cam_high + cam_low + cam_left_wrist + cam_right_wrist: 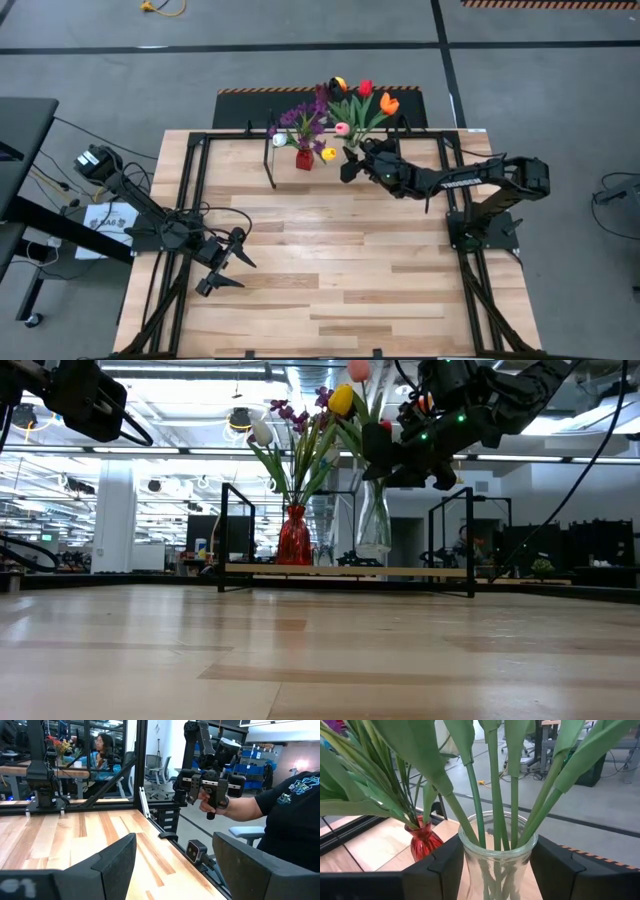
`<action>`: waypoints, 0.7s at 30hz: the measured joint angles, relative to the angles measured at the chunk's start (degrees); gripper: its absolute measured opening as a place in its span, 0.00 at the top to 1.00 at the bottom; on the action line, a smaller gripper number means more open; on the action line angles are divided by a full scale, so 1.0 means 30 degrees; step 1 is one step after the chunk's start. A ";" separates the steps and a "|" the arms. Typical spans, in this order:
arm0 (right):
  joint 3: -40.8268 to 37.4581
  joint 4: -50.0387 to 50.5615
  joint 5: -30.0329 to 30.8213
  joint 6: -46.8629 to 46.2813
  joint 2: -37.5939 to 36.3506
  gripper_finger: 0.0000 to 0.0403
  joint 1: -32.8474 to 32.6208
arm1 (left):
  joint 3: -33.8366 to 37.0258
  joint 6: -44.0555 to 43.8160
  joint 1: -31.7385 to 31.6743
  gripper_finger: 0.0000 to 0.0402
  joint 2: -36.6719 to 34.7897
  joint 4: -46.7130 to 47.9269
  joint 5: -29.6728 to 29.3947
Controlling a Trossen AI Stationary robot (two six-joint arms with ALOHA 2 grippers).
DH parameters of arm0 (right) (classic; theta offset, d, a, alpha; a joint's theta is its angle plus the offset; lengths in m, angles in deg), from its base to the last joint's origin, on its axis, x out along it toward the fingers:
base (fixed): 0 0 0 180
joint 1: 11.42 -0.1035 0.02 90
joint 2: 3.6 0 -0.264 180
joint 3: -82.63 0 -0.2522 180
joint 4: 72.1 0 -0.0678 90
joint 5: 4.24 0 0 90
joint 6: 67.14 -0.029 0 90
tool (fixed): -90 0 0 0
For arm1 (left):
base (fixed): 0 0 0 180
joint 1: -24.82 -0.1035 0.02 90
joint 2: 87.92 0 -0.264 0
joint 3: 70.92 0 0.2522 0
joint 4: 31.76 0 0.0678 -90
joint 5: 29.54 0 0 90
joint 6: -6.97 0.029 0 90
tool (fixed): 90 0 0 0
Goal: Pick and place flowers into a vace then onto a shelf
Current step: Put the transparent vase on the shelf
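A clear glass vase [497, 850] holds several tulips [360, 100] in red, orange, yellow and pink on green stems. My right gripper [350, 162] is shut on this vase over the shelf [330, 570] at the table's far side. In the low view the vase [373, 525] seems to hang just above the shelf board. Beside it a red vase [304, 158] with a purple sprig and a white tulip stands on its base on the shelf. My left gripper [228, 262] waits open near the table's left edge, holding nothing. My right gripper pinches the glass vase's narrow neck, just below the rim [470, 845], between its two fingers [437, 870], one on each side. The fingers come nearly level from the table's right side. The vase stays upright, the stems rising out of it above the fingers.
The shelf's black metal legs [222, 535] rise at its ends. The red vase [424, 842] stands close to the left of the held vase. A person [280, 805] holding a hand controller stands beyond the table's edge in the left wrist view. Bare planks [340, 270] fill the table's middle and near part.
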 joint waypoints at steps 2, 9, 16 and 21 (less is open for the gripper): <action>-0.0003 -0.0001 0.0009 -0.0001 0.0000 0.51 -0.0051 | 0.0000 0.0013 -0.0005 0.37 0.0000 0.0007 0.0000; 0.0003 -0.0051 0.0052 -0.0010 0.0000 0.51 -0.0307 | 0.0000 0.0153 0.0000 0.37 0.0000 0.0022 -0.0007; 0.0000 -0.0120 0.0109 -0.0034 0.0000 0.52 -0.0538 | 0.0000 0.0168 -0.0006 0.37 0.0000 0.0022 -0.0007; 0.0323 -0.0298 0.0169 -0.0048 0.0000 0.51 -0.0487 | 0.0000 0.0175 0.0000 0.37 0.0000 0.0027 -0.0002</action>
